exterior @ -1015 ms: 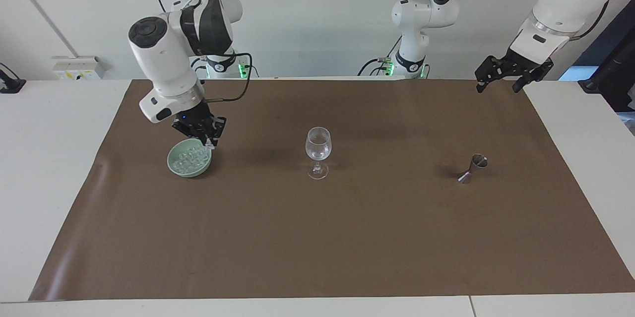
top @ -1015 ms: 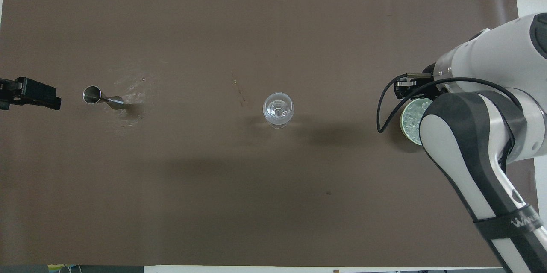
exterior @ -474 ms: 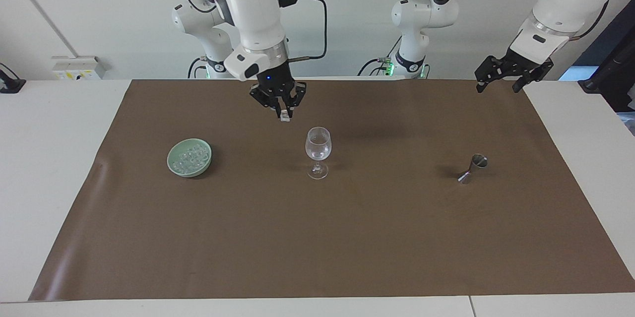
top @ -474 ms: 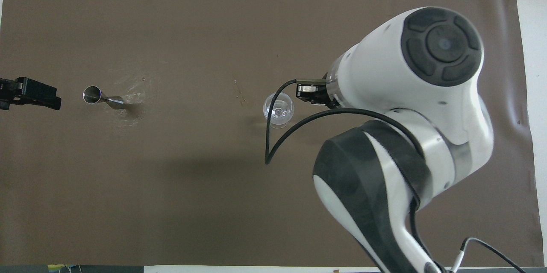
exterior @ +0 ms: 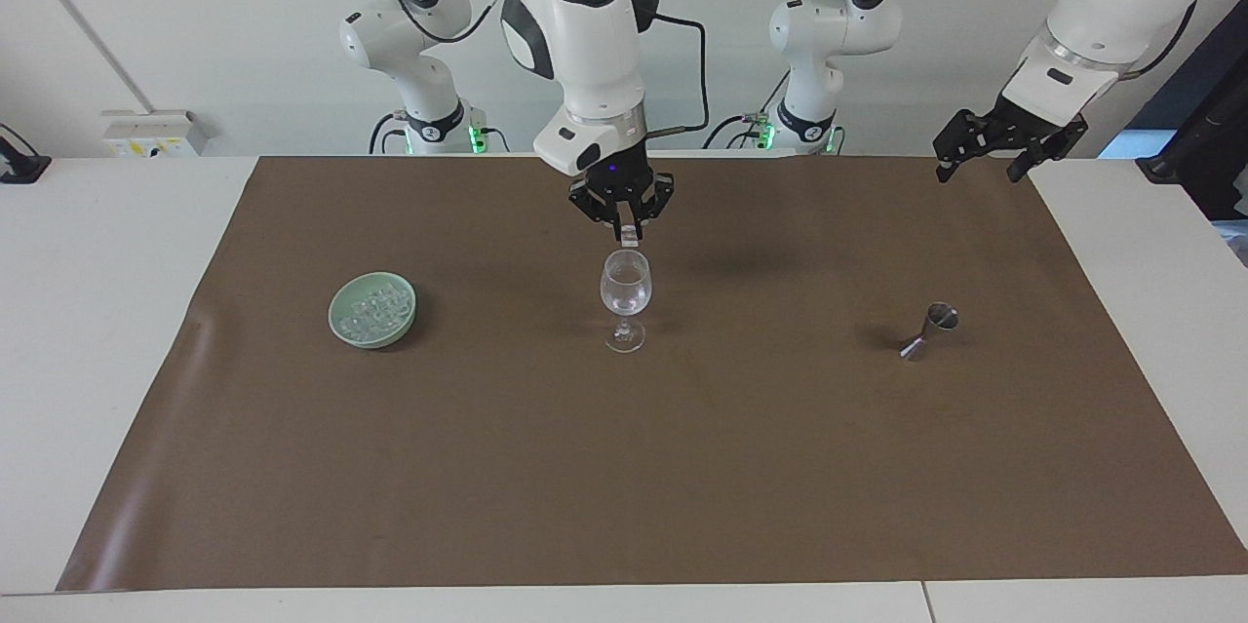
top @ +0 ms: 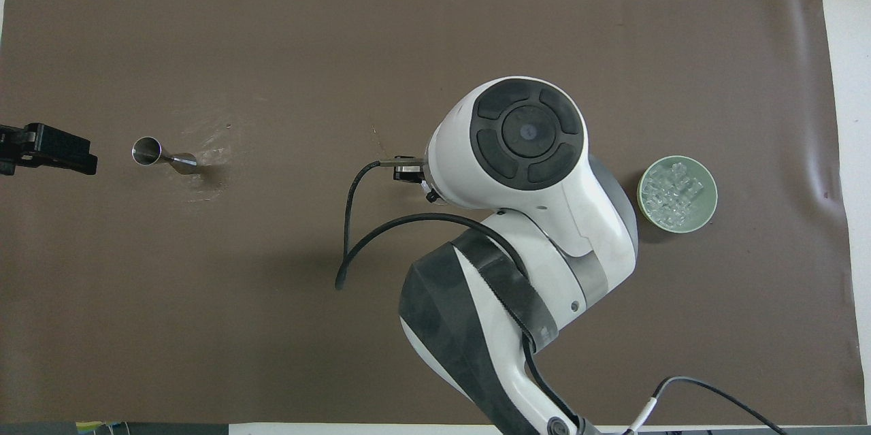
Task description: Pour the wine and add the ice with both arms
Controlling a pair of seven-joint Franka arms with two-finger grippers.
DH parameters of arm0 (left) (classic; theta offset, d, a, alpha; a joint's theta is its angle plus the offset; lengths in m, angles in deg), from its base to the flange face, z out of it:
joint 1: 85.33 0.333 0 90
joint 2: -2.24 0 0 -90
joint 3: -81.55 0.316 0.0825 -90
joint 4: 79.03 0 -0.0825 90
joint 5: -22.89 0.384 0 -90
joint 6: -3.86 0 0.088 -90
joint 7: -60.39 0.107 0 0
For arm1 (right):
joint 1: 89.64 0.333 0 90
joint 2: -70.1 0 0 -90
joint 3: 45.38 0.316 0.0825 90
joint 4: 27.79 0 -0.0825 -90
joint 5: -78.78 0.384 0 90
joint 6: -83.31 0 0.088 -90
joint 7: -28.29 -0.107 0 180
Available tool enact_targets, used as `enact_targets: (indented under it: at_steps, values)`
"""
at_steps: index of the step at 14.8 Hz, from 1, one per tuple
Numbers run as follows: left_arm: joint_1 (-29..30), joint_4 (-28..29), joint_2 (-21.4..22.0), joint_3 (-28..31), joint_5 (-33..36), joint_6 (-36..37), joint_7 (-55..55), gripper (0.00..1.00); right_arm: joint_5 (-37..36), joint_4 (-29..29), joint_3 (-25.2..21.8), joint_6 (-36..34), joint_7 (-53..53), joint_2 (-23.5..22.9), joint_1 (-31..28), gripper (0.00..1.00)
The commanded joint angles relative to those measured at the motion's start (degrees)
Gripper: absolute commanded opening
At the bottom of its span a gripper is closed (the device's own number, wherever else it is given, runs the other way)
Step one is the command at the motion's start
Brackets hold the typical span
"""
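So the white table (exterior: 88,330) is wearing a big brown mat (exterior: 643,467) that's covering most of the top, with bare white strips showing at both ends. Three things are sitting on the mat in a loose row. A pale green bowl (exterior: 371,311) is sitting toward the right arm's end, a clear wine glass (exterior: 625,300) is standing upright in the middle, and a small metal jigger (exterior: 931,330) is standing upright toward the left arm's end, well apart from the glass.
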Motion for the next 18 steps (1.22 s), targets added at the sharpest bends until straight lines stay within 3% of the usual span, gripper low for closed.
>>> enact_targets:
  at_steps: [1,6,14,15,18]
  values:
    - [0.1,1.3,1.1,0.1,-0.1,-0.4,0.2,1.0,-0.1,0.4,-0.3,1.0,-0.9,-0.5,-0.2,0.09]
    - [0.1,1.3,1.1,0.1,-0.1,-0.4,0.2,1.0,-0.1,-3.6,-0.3,6.8,-0.9,0.2,-0.6,0.09]
    - [0.1,1.3,1.1,0.1,-0.1,-0.4,0.2,1.0,-0.1,-7.1,-0.3,8.8,-0.4,1.5,-1.3,0.12]
    - [0.1,1.3,1.1,0.1,-0.1,-0.4,0.2,1.0,-0.1,-7.0,-0.3,8.6,-0.4,1.5,-1.3,0.13]
    - [0.1,1.3,1.1,0.1,-0.1,-0.4,0.2,1.0,-0.1,-6.9,-0.3,8.6,-0.4,1.5,-1.3,0.3]
